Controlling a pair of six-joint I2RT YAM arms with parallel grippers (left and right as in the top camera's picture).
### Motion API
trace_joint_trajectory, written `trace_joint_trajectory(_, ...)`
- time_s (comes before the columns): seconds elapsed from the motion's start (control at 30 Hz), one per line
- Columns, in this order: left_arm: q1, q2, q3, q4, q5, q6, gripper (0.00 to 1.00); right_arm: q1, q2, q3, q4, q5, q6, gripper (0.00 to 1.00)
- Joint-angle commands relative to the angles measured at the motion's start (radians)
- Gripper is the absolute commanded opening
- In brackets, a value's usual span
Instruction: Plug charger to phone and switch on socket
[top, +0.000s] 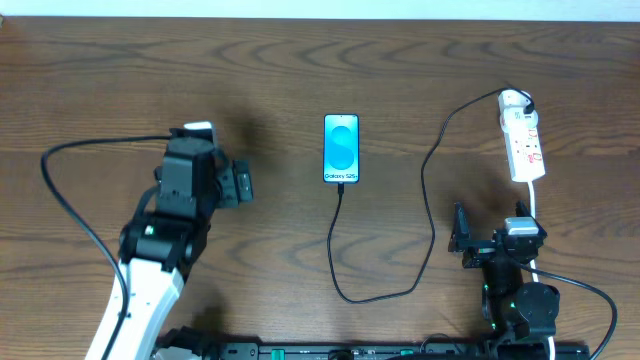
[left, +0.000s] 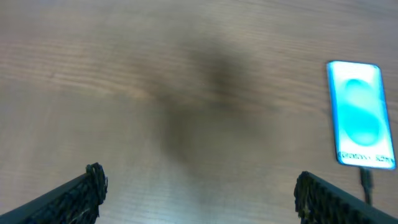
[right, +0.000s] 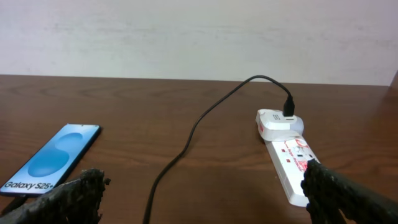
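Left tool (left: 199, 186) and right tool (right: 202, 186) are gaping wide, empty; shoving the socket (top: 525, 145) is risking tugging the charger (right: 199, 127) off the phone (top: 341, 148)

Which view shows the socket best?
Overhead: the whole socket lies unobstructed, the charger plugged in at its far end. Right wrist shows it closer, but a fingertip hides its near end. Left wrist doesn't show it.

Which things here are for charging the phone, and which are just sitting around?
For the job:
- phone
- charger cable
- white socket strip

Just there:
- wooden table
- pale wall behind it
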Motion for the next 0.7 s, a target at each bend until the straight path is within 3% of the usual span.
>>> trace_joint_trajectory(0.0, 0.014, -0.086, -0.1, 0.074, 0.137, 0.164, 0.98, 0.007, -0.006, -0.002, -0.004, 0.011, -0.011, 0.99)
trace_joint_trajectory(0.23, 0.018, -0.288, -0.343, 0.237, 0.136, 0.186, 0.98, 0.007, -0.006, -0.002, -0.004, 0.011, -0.011, 0.99)
trace_joint_trajectory(0.43, 0.018, -0.554, -0.504, 0.295, 0.136, 0.186, 0.98, 0.007, -0.006, -0.002, -0.004, 0.011, -0.011, 0.99)
trace_joint_trajectory(0.67, 0.018, -0.747, -0.658, 0.397, 0.135, 0.186, 0.98, 0.007, -0.006, -0.002, -0.004, 0.011, -0.011, 0.99)
